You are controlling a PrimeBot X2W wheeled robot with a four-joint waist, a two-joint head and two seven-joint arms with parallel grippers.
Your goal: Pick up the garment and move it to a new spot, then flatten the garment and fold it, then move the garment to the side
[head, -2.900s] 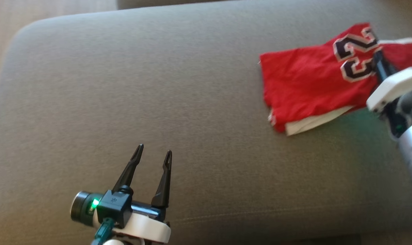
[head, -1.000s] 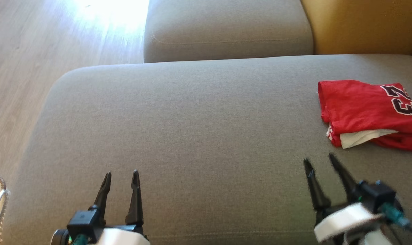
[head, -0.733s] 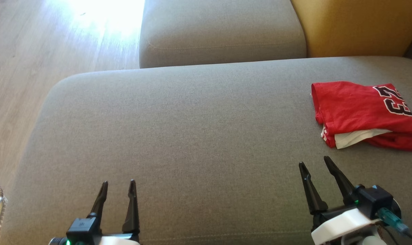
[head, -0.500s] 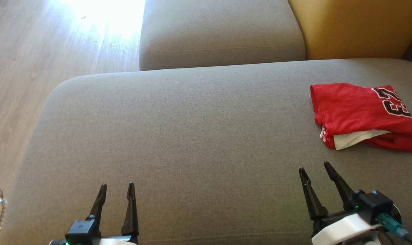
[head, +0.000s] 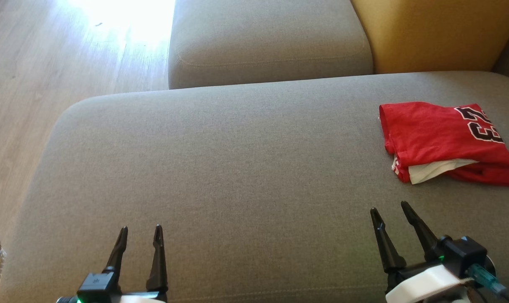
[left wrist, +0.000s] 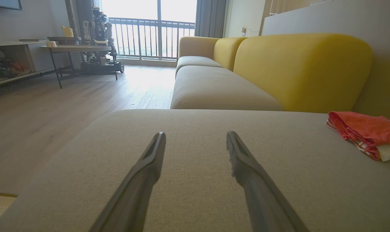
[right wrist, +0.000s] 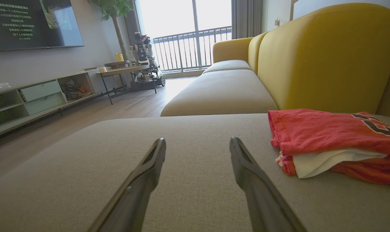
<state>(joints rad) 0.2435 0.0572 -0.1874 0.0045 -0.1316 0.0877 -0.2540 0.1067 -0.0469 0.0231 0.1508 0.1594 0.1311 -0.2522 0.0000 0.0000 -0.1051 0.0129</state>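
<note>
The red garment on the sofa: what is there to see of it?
The red garment is soft jersey-like cloth, folded into a rough rectangle with rumpled edges. Black numerals edged in white show on its top layer, and a white layer pokes out at the near edge. It lies flat at the right end of the grey seat cushion, near the yellow backrest. Only the cushion touches it; the open right gripper is apart from it.
</note>
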